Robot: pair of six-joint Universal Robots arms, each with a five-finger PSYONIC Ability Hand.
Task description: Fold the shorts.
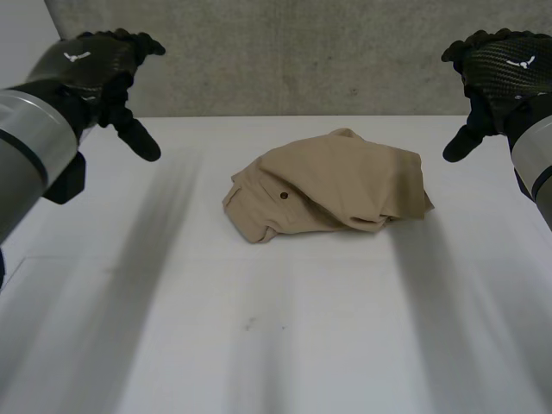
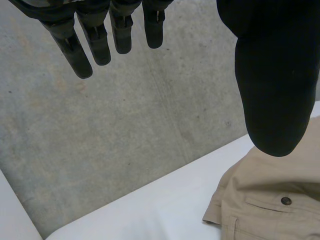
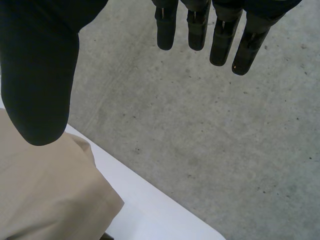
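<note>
Tan shorts (image 1: 332,183) lie bunched in a folded heap on the white table (image 1: 285,328), slightly toward the far side, a dark button showing on a pocket. My left hand (image 1: 95,73) hovers high above the table's far left, fingers straight, holding nothing. My right hand (image 1: 500,73) hangs high at the far right, likewise open and empty. In the left wrist view the shorts (image 2: 272,200) lie below the thumb (image 2: 277,75), well apart from the fingers (image 2: 100,35). In the right wrist view the shorts (image 3: 45,190) lie beneath the thumb (image 3: 40,65).
A grey concrete floor shows beyond the table's far edge. White tabletop stretches in front of the shorts and to both sides of them.
</note>
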